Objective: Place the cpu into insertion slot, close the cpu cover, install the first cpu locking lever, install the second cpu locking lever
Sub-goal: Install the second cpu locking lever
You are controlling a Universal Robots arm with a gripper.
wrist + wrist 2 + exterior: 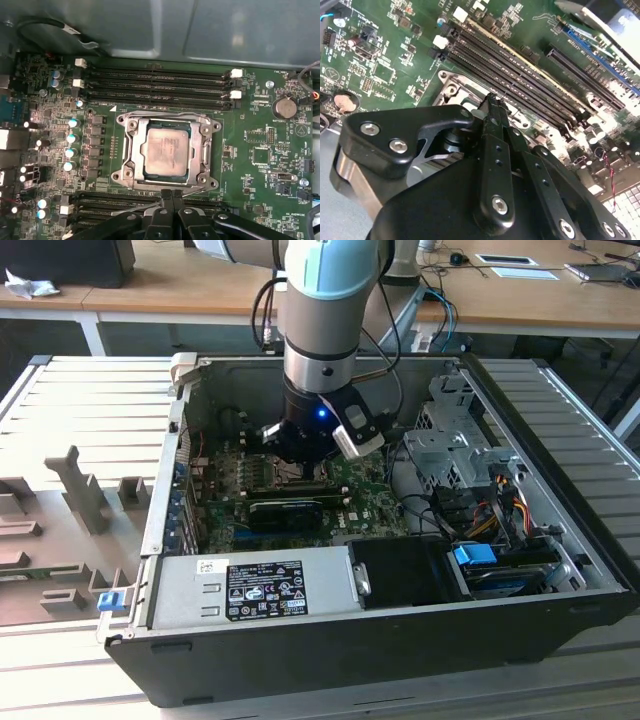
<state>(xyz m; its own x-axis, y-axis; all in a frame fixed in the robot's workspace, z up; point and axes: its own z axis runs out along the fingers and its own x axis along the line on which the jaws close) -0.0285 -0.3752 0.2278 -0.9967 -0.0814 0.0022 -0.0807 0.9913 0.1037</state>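
Note:
In the first wrist view the cpu, a dull silver square, lies flat in the socket on the green motherboard. The cpu cover, a silver frame, lies down around it. A thin metal lever runs along the socket's far edge. My gripper is shut, its black fingertips pressed together with nothing visible between them, right at the socket's near edge. In the second wrist view the gripper points at the socket frame. The exterior view has the gripper low inside the open computer case.
Black memory slots lie beyond the socket, and more slots flank the fingers. A coin battery sits nearby. The power supply, a drive cage and cables crowd the case. Grey fixtures stand at the exterior view's left.

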